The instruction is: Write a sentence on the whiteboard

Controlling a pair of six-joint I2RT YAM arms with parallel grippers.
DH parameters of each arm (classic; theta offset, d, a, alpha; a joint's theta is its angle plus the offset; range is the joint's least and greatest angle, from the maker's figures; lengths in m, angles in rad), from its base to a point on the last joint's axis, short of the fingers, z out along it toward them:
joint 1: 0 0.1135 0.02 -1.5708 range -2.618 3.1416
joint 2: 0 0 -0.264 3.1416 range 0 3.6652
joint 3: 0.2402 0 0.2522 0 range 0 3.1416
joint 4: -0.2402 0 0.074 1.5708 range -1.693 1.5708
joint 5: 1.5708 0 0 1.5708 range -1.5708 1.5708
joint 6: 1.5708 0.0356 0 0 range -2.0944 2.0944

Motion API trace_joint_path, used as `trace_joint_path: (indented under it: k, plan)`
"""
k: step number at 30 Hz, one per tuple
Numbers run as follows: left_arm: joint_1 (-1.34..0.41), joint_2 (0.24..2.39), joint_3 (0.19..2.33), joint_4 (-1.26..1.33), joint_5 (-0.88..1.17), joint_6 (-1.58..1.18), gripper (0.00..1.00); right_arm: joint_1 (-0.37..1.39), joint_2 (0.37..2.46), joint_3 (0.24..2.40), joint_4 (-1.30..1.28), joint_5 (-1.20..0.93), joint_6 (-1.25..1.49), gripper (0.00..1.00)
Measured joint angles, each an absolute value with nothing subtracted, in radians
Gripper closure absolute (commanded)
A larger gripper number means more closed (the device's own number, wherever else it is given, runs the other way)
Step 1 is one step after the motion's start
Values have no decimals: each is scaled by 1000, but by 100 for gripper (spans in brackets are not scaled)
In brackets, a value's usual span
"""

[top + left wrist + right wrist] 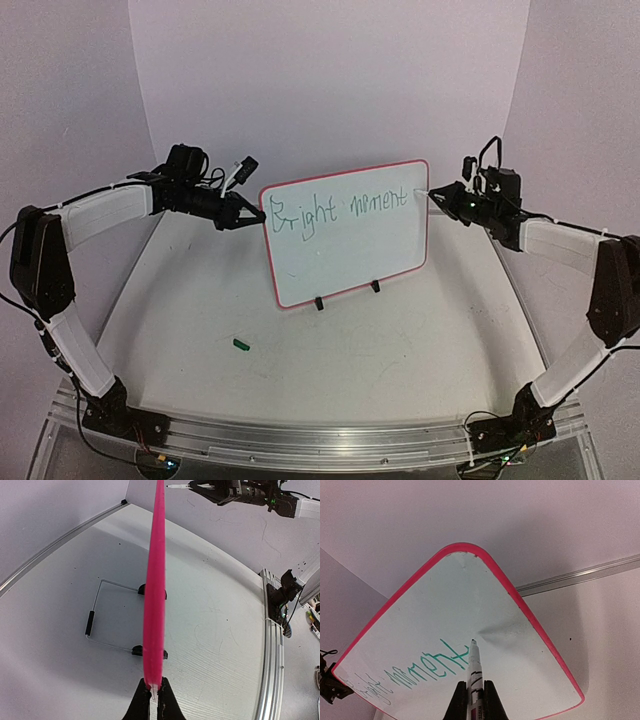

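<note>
My left tool (154, 692) clamps the whiteboard (350, 255) at its nine-o'clock rim to steady it, so my right tool (472, 692), closed around the marker (474, 665), can press its tip near three o'clock.

Whiteboard (155, 580) edge-on, pink rim tight in the left hand (154, 694).

White whiteboard (350, 255), pink-red rim (345, 173), teal lettering (378, 204), black clip feet (319, 302)
</note>
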State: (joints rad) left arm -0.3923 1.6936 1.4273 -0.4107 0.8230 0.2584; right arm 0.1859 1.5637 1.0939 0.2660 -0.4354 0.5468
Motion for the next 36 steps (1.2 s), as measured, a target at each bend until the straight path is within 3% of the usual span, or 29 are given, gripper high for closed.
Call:
trace_joint_path:
  k: [36]
  plan:
    - [-396, 1694, 1433, -419, 814, 258, 100, 178, 1623, 1130, 268, -514, 550, 100]
